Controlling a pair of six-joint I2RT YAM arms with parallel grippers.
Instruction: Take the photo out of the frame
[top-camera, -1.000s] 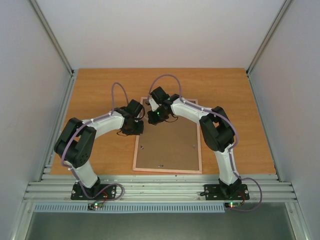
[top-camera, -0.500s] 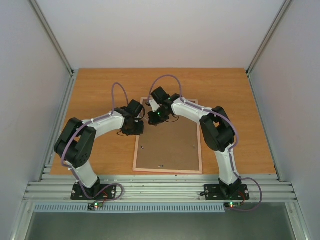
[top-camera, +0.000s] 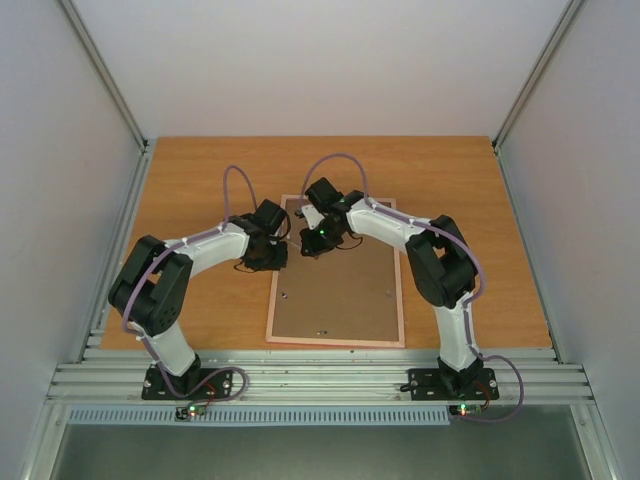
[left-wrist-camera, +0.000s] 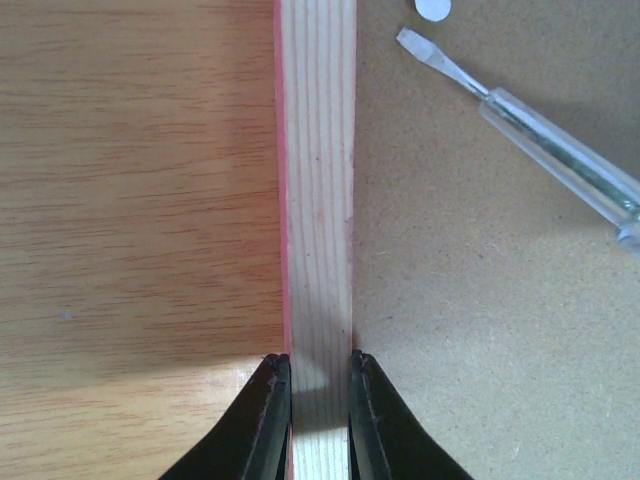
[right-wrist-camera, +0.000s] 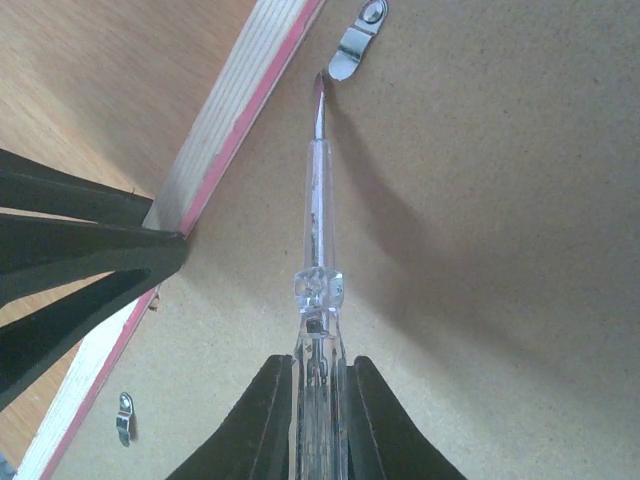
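Right wrist: R fingers (right-wrist-camera: 268, 420) grip screwdriver (right-wrist-camera: 318, 230), tip by metal clip (right-wrist-camera: 355, 42); L fingers (left-wrist-camera: 262, 425) pinch frame (left-wrist-camera: 318, 200) rail.

I read the tabletop (left-wrist-camera: 130, 200) as orange wood-grain, smooth with a soft sheen. The frame (left-wrist-camera: 318, 180) shows pale bare wood, straight-grained, with a pink painted edge. Its backing board (left-wrist-camera: 480, 320) looks like matt brown fibreboard. The screwdriver (right-wrist-camera: 318, 210) is clear plastic with a metal blade, the clip (right-wrist-camera: 352, 45) shiny metal. The left claw (left-wrist-camera: 320, 370) and right claw (right-wrist-camera: 320, 375) look like smooth black plastic.
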